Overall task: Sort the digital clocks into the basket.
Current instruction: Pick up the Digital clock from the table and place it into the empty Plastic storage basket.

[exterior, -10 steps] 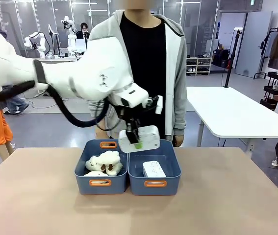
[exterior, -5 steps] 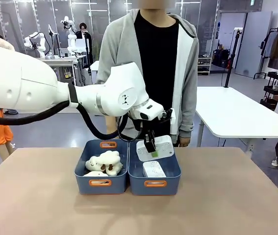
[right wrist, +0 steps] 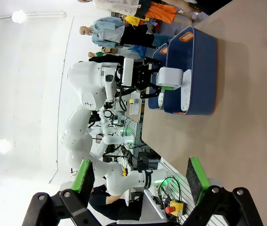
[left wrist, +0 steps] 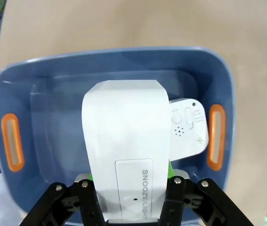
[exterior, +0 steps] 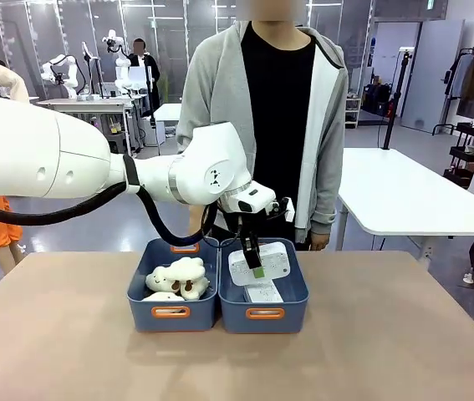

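I see my left pincer (exterior: pixel 256 261) and its white rectangular plastic clock (exterior: pixel 260 263) blocking the way down into the right blue plastic basket (exterior: pixel 263 313). The tan tabletop (exterior: pixel 387 334) around both baskets lies open, and my right pincer (right wrist: pixel 138 181) hangs spread over bare surface.

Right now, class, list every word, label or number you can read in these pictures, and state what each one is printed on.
"SNOOZE/LIGHT": on the bar of the upper digital clock, which sits between the fingers of the left tool above the blue basket.
Small symbols beside the buttons on the lower digital clock, lying in that basket: too small to read.
Green sign high on the far wall: too small to read.
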Controlling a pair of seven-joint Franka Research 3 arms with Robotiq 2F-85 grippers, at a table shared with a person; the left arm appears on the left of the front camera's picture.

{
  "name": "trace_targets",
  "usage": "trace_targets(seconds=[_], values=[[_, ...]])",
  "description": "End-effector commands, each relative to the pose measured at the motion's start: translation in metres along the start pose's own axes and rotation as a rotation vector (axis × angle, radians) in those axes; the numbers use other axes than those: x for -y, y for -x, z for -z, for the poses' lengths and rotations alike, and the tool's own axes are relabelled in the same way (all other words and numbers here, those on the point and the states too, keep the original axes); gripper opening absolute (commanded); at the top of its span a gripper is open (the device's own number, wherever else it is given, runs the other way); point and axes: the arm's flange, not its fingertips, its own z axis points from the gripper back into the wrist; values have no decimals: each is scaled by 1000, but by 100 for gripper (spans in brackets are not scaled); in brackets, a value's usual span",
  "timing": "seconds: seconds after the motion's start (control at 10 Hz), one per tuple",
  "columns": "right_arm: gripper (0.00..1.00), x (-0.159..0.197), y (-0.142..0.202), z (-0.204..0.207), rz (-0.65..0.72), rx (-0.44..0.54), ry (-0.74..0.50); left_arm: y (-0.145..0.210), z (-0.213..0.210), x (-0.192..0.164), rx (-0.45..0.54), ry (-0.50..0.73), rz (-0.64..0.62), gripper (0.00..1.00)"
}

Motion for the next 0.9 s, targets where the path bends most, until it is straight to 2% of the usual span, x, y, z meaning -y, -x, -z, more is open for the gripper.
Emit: trace_targets(seconds=[0.0, 0.2, 0.3, 0.4, 0.5, 0.8], values=[[100, -2, 2, -1, 16, -8, 2, -5, -12, -3, -11, 23, -57, 100], [100, -2, 2, -1, 16, -8, 2, -6, -20, 4, -3, 33, -60, 100], [100, -2, 2, -1, 16, -8, 2, -3, -18, 5, -59, 10, -54, 100], [100, -2, 2, -1, 16, -8, 2, -3, -19, 4, -60, 42, -46, 100], [100, -2, 2, -1, 16, -8, 2, -2, -13, 3, -14, 10, -36, 100], [100, -2, 2, -1, 16, -8, 2, -2, -13, 3, -14, 10, -36, 100]])
